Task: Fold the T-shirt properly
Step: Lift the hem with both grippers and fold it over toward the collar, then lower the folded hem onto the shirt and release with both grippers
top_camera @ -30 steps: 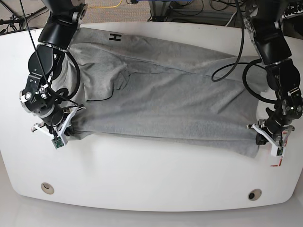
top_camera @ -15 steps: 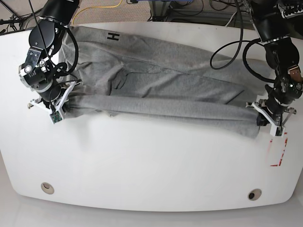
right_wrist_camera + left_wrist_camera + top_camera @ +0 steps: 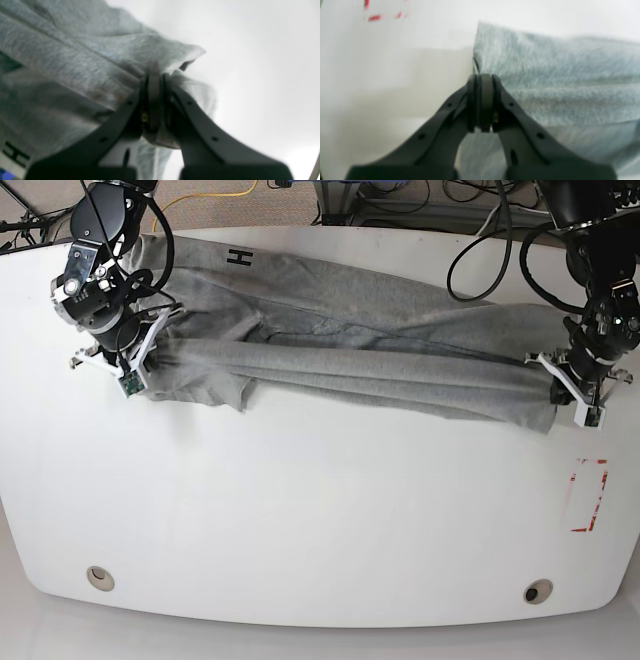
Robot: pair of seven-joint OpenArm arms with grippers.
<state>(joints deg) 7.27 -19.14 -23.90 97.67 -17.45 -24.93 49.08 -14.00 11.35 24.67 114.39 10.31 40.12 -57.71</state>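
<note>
My left pincer [image 3: 583,396] and right pincer [image 3: 137,358] were both pressed together on the hem of the large heather-grey cotton T-shirt [image 3: 380,350], stretched across the far half of the white table [image 3: 320,520], with red tape marks [image 3: 588,495] near my left side and cables beyond the far edge. Since the earlier frame I had carried the near edge farther back, leaving more bare table in front. Both wrist views were blurred, and the black lettering [image 3: 240,257] showed only an "H".

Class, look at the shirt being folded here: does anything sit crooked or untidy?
Yes. The T-shirt near the right gripper has a loose flap sagging below the folded edge, so that end looks bunched and uneven; the end at the left gripper runs straighter.
</note>
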